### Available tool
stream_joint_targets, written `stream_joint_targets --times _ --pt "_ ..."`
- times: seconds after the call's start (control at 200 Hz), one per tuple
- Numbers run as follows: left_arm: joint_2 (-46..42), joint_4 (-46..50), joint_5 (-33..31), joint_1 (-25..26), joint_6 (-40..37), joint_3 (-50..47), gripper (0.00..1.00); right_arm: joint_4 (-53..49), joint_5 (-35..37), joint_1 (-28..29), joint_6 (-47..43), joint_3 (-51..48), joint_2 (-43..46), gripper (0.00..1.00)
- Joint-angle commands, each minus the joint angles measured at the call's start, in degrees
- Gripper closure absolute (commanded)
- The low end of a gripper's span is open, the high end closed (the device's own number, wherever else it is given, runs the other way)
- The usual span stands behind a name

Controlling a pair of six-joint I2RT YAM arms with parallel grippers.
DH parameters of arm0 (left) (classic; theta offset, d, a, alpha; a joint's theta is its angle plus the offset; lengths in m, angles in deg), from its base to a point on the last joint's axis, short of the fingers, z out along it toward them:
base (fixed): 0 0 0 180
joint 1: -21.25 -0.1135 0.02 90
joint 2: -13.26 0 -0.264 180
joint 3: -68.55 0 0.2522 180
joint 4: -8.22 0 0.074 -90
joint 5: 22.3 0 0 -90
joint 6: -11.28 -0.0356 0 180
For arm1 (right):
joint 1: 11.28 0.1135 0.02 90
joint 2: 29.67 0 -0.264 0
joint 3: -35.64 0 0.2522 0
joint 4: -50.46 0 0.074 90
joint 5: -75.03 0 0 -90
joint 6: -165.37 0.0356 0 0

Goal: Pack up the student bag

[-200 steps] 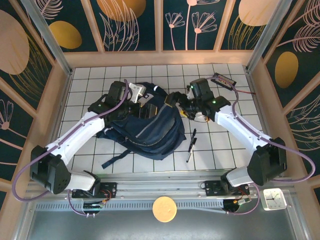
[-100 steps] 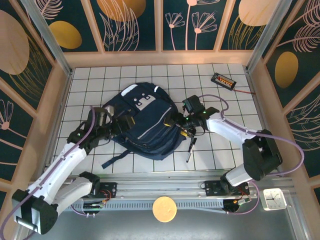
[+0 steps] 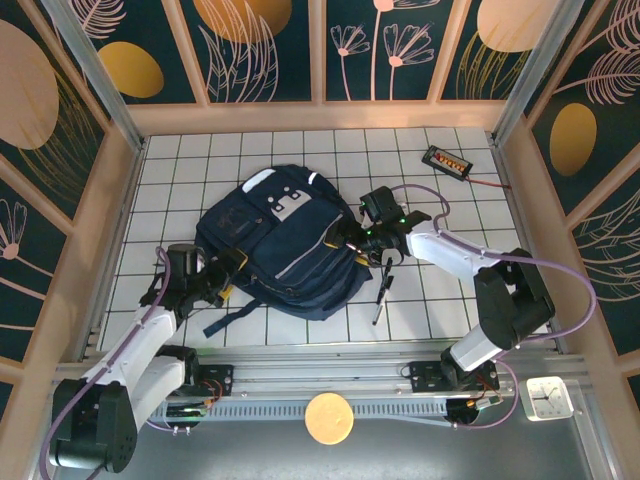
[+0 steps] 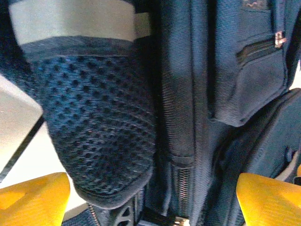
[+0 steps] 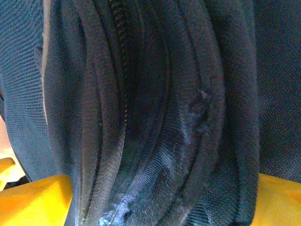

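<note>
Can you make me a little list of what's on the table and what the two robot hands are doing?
bag: navy student bag, lying mid-table
left gripper: open, at the bag's left edge
right gripper: open, at the bag's right edge
pen: black, lying just right of the bag
small black box: far right corner, wire attached

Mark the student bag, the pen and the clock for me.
student bag [image 3: 262, 222], top external view, front pocket panel.
pen [image 3: 378, 305], top external view, lower barrel.
clock [image 3: 547, 398], top external view, its face.
</note>
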Motion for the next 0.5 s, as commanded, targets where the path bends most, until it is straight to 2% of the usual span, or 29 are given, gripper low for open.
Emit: stream_joint_targets --times 0.0,0.13,0.31,0.495 --pt "-1.4 1.6 3.3 -0.4 0.5 4.9 0.1 0.5 -0.2 0.2 -1.7 1.4 -0.9 0.08" --pt "-3.8 9.5 3.4 -0.9 -1.8 8.1 0.09 0.8 -0.5 -0.1 -2.2 1.7 -1.6 0.08" --pt "-1.9 5.6 4.9 -1.3 1.2 7.9 0.1 1.2 -1.3 -0.2 -2.6 2.0 -2.6 0.1" --pt "4.3 4.5 3.7 -2.1 -1.7 11.0 0.12 1.5 -1.6 -0.8 -3.0 1.6 -3.0 0.12"
